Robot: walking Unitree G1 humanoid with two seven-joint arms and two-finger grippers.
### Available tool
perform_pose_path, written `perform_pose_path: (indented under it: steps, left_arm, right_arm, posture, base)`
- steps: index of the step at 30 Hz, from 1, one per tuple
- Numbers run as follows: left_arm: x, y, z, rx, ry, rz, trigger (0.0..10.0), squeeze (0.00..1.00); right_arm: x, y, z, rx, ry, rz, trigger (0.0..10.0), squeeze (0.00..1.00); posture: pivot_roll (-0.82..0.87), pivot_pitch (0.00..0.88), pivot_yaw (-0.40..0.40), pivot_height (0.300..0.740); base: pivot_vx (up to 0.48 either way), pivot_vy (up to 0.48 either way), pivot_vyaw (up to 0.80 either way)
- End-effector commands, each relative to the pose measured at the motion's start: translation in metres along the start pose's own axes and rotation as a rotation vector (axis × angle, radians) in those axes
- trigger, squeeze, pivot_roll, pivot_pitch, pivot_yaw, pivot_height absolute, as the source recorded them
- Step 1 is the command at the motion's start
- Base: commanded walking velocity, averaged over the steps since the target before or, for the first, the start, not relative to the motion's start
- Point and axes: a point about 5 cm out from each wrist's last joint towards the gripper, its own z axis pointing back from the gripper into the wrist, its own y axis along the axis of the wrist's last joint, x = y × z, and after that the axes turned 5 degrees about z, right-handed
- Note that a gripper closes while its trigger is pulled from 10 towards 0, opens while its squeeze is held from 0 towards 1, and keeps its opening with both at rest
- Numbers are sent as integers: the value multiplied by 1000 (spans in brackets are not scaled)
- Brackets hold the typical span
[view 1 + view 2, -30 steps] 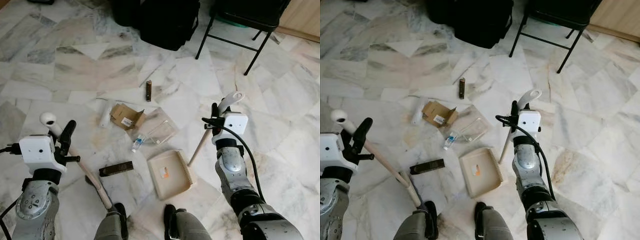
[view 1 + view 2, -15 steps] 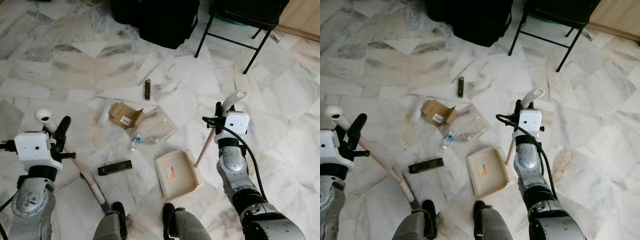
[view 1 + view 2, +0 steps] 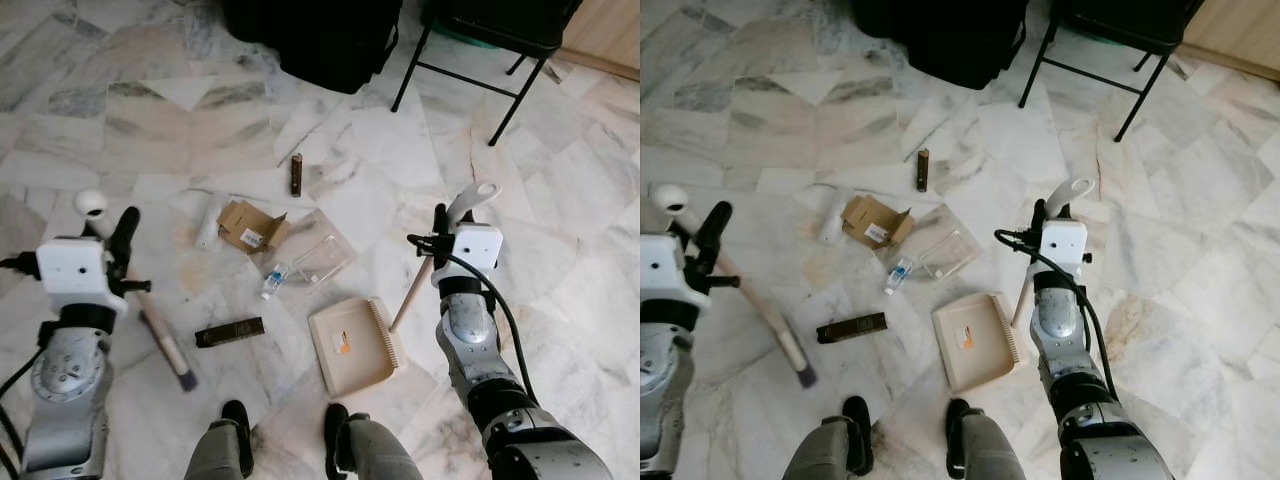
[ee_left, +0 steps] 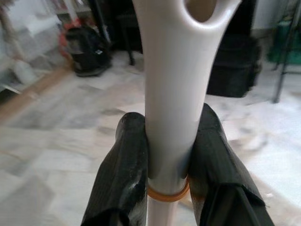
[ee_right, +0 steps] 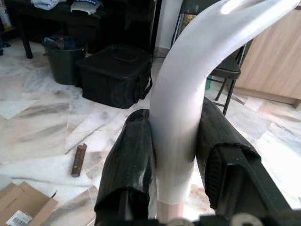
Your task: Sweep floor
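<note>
We are gripping one broom [image 3: 160,335] in our left gripper [image 4: 167,162], clenched. Our right gripper [image 5: 174,169] is clenching one dustpan [image 3: 352,345]; six scraps are lying ahead

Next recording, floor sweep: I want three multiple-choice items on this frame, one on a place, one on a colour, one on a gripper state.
1. Where does the dustpan lie?
A. on the chair
B. on the floor, before the robot's feet
C. inside the black bag

2. What colour is the dustpan?
A. beige
B. blue
C. red

3. What does the left gripper hold?
A. nothing
B. a cardboard box
C. the broom handle

Key:
1. B: it lies flat on the marble floor.
2. A: its tray is pale beige.
3. C: both black fingers clamp the white handle.
</note>
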Motion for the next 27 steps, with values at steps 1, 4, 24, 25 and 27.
perform_pose_path:
  steps: [1,4,24,25,27]
  left_arm:
    - [11,-14,7,-79,-64,90,10000,0]
    - [15,-23,13,-136,-127,120,10000,0]
    - [37,-13,18,-185,-324,293,10000,0]
    - [36,-14,19,-187,-322,289,10000,0]
    - [34,-14,20,-193,-318,276,10000,0]
  right_arm:
    - [9,-16,11,-63,12,58,10000,0]
    - [10,-16,10,-60,12,60,10000,0]
    - [19,-12,5,-43,-38,102,10000,0]
    - [19,-11,5,-37,-38,102,10000,0]
    - [17,-7,4,-1,-22,113,10000,0]
  posture:
    - [-10,429,-128,740]
    - [-14,429,-129,740]
    - [15,434,-128,740]
    - [13,436,-125,740]
    - [13,435,-119,740]
  base:
    - [0,0,0]
    - [0,0,0]
    - [0,0,0]
    - [0,0,0]
    - [0,0,0]
